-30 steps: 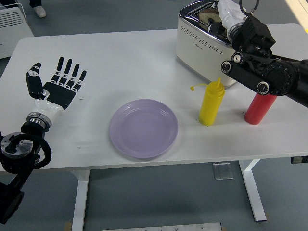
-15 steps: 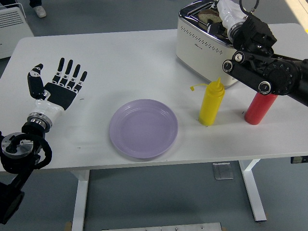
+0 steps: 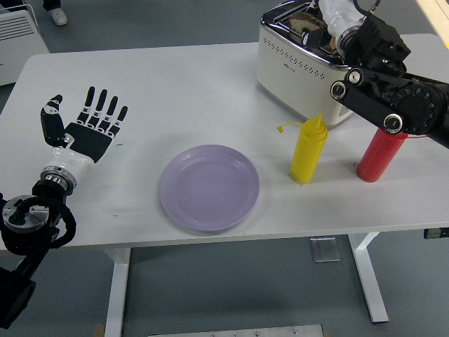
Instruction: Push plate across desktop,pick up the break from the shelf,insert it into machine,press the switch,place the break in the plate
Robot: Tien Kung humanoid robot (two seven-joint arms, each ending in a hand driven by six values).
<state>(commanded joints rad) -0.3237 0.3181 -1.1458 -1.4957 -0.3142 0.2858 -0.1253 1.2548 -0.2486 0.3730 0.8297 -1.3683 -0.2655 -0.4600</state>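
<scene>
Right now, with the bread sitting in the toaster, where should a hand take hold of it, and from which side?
Grip the bread's top edge, the only part showing above the toaster slot, coming straight down from above. The toaster walls hide its sides, so a pinch across the exposed edge looks the likeliest hold.

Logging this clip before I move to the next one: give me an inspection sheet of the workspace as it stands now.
Surface: white table, no spills seen.
Job's things: purple plate empty, near the front edge; cream toaster at the far right with bread showing in its top slot.
Clutter: yellow squeeze bottle and red squeeze bottle, both upright in front of the toaster.
Grippers: left hand open and raised above the table, holding nothing; right hand over the toaster top, fingers not visible.
Cables: nothing seen.
Surroundings: grey floor; white appliance at the top left.
</scene>
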